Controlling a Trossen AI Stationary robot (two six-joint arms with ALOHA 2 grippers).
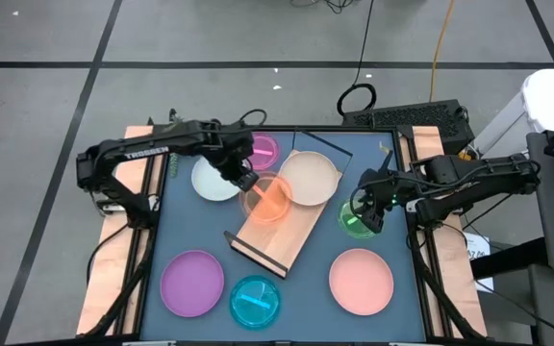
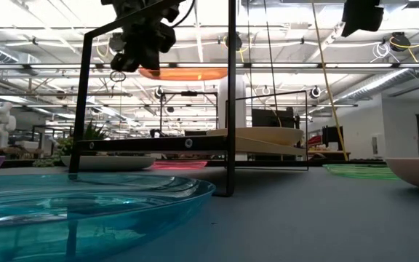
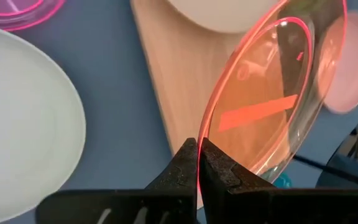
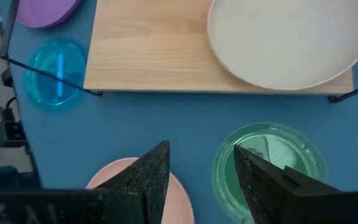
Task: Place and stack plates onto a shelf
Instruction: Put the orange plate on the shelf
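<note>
A: Nearest the low camera, on the desk (image 1: 190, 231): blue plate (image 1: 255, 300), with purple plate (image 1: 191, 283) beside it and salmon plate (image 1: 361, 280) on the other side. All flat, all untouched.

B: Farther in?

A: Shelf (image 1: 279, 234) lying at a slant across the desk. Beige plate (image 1: 309, 177) already on its far end, overhanging a little. Near end bare.

B: And the left gripper (image 1: 248, 183)?

A: Above the desk just left of the shelf, fingers (image 3: 185, 163) clenched on the rim of the orange plate (image 1: 270, 199). Plate lifted clear of the board and tilted, just beside the beige one, maybe overlapping its edge from above.

B: Step in hand, then?

A: Most likely carrying the orange plate in for placing. Either onto the beige plate as a stack, or onto bare wood next to it; cannot say which.

B: Next move?

A: Levelling the plate, lowering until contact, then letting go of the rim. Risk of sliding off if released while tilted.

B: Right gripper (image 1: 371, 217)?

A: Hovering over the green plate (image 1: 357, 218), just off the shelf's side. Fingers (image 4: 151, 171) spread apart, nothing between them. Probably lined up for a rim grasp.

B: Farthest back?

A: White plate (image 1: 214, 179) and pink plate (image 1: 263, 150), both flat on the desk beyond the left arm.
</note>
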